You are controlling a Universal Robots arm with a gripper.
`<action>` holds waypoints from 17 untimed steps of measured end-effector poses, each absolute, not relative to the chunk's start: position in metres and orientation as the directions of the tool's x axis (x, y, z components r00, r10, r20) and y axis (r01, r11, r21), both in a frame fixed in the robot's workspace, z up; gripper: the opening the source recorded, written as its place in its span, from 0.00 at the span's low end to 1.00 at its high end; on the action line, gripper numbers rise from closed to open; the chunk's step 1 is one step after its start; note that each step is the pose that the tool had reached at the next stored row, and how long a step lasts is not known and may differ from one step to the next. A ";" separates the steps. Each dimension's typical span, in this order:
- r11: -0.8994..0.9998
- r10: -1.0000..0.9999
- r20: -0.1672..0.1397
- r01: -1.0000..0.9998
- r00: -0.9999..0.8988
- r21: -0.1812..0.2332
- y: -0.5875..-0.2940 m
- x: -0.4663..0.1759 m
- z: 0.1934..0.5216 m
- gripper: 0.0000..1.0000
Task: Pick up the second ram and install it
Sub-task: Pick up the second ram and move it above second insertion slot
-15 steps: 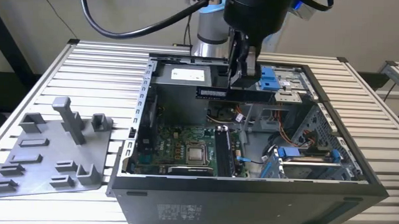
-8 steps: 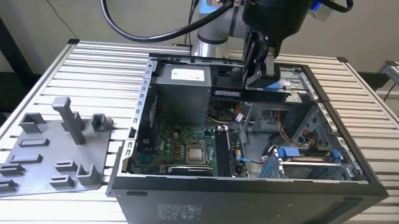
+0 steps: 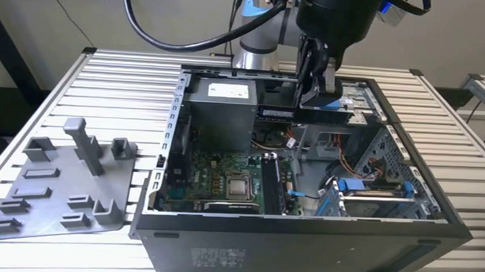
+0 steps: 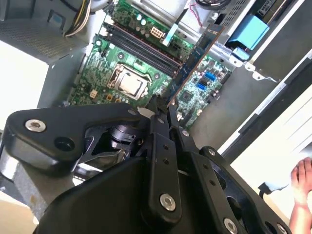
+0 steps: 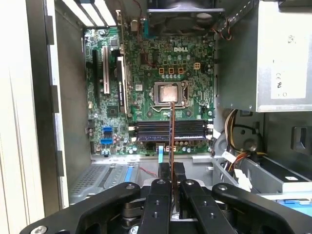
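My arm hangs over the open computer case [image 3: 303,238], gripper [image 5: 171,169] pinching the second ram [image 5: 171,127] above the motherboard [image 5: 146,73]; label unreadable.

tray [image 3: 59,184] at the exterior view's left of the case [image 3: 303,247], second ram [image 3: 277,113] above the board [image 3: 216,183]

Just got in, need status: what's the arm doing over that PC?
The arm's tool is shut on the second ram, holding it in the air above the open computer case, over the motherboard and its memory slots. The stick is not in a slot. The grey tray lies beside the case.
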State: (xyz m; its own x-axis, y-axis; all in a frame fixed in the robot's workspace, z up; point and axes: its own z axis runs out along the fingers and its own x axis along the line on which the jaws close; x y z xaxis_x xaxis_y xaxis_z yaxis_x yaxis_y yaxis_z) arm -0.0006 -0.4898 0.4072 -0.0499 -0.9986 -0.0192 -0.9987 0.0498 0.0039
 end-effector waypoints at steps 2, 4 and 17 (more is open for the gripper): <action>0.049 -0.999 -0.019 -0.999 -0.049 0.004 -0.489 -0.001 0.407 0.14; 0.048 -0.999 -0.019 -0.999 -0.048 0.004 -0.487 -0.001 0.407 0.14; 0.048 -0.999 -0.019 -0.999 -0.048 0.004 -0.439 -0.001 0.407 0.14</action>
